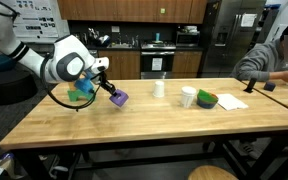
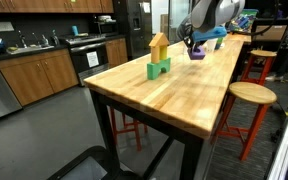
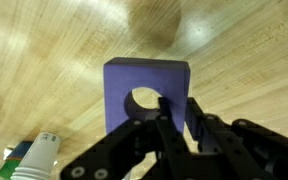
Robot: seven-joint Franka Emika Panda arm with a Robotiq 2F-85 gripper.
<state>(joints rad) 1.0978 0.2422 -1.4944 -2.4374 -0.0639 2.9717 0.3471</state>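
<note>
Wooden table [image 1: 144, 125] in kitchen, claw [image 1: 111, 91] gripping purple block [image 1: 120, 98]

One purple block [image 1: 120, 98], two white cups [image 1: 159, 88], one green bowl [image 1: 206, 99], one table [image 1: 134, 125].

Wood-topped table [image 1: 164, 128], long. On it, in an exterior view: 1 white cup [image 1: 159, 88] mid-table; a 2nd cup [image 1: 188, 97] just beside a green bowl [image 1: 206, 99]; white paper [image 1: 232, 101] past the bowl. Seated person [image 1: 276, 58] at that end, arms on the top. In an exterior view: green block [image 2: 160, 69] with a yellow block [image 2: 158, 44] on top, upright. Round stool [image 2: 244, 94] beside the table. Wrist view: white cup beside the green bowl on the wood.
</note>
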